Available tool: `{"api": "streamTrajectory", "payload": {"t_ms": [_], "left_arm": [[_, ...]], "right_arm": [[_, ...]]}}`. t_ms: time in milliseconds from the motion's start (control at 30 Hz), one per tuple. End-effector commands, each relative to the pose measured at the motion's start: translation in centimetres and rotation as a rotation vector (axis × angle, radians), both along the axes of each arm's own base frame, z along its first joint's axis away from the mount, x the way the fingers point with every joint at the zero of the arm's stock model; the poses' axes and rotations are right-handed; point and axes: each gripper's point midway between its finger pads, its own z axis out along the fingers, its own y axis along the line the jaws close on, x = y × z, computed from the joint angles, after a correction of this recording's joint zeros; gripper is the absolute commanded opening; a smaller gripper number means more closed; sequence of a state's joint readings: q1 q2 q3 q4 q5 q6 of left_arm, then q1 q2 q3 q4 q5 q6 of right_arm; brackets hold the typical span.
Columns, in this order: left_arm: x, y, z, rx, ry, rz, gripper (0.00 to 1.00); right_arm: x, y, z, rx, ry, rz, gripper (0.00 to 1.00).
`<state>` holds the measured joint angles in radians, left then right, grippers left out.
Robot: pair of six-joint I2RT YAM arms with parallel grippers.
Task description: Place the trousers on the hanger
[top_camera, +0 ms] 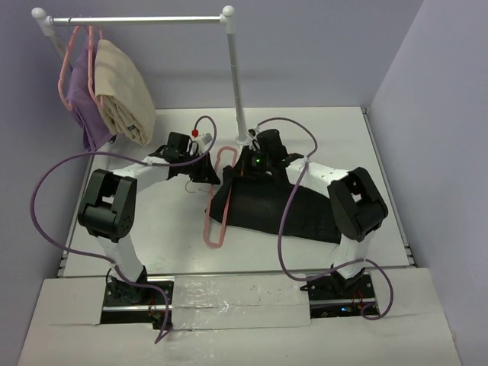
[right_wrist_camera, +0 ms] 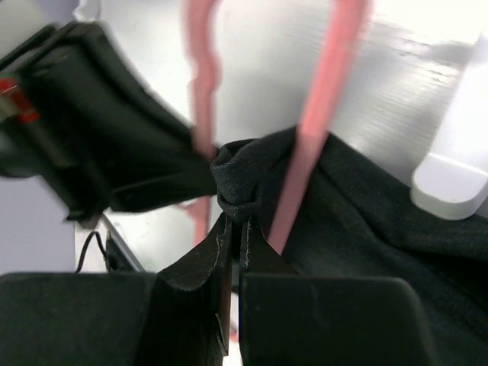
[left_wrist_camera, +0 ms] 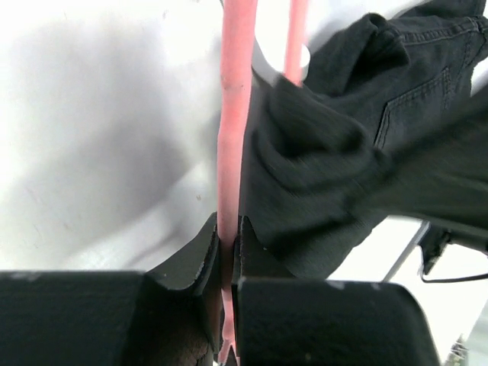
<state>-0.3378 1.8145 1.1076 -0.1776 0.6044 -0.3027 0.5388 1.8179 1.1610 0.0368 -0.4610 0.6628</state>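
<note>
I hold the pink hanger clamped in the left gripper, running up-frame; the right gripper pinches the trousers, lying right of it.

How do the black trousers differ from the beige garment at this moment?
The trousers are black; the beige garment is pale. The trousers lie spread on the table; the beige garment hangs folded from the rail. The right tool pinches the trousers; nothing grips the beige garment. Both are cloth garments.
</note>
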Motion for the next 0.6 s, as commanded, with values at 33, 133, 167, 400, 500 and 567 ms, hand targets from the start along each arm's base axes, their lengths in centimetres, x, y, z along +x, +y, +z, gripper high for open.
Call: {"api": "streamTrajectory", "payload": {"t_ms": [33, 133, 167, 400, 500, 567], "left_arm": [[3.6, 2.7, -1.8, 0.194, -0.125, 0.057, 0.00], [3.0, 2.1, -1.7, 0.206, -0.140, 0.031, 0.00], [3.0, 1.9, -1.5, 0.205, -0.143, 0.028, 0.00], [2.7, 1.2, -1.3, 0.189, -0.131, -0.004, 0.00], [2.6, 1.2, -1.3, 0.190, -0.131, -0.008, 0.00], [2.6, 1.1, -1.4, 0.189, -0.128, -0.012, 0.00]], "right_arm": [[-1.1, 2.7, 14.7, 0.205, -0.277, 0.127, 0.00], [-1.7, 2.4, 18.7, 0.271, -0.317, 0.129, 0.00], [-1.7, 2.2, 19.5, 0.275, -0.328, 0.125, 0.00], [-4.1, 1.6, 25.4, 0.366, -0.385, 0.171, 0.00], [-5.2, 0.9, 26.7, 0.388, -0.403, 0.176, 0.00], [-5.9, -0.1, 27.4, 0.394, -0.414, 0.170, 0.00]]}}
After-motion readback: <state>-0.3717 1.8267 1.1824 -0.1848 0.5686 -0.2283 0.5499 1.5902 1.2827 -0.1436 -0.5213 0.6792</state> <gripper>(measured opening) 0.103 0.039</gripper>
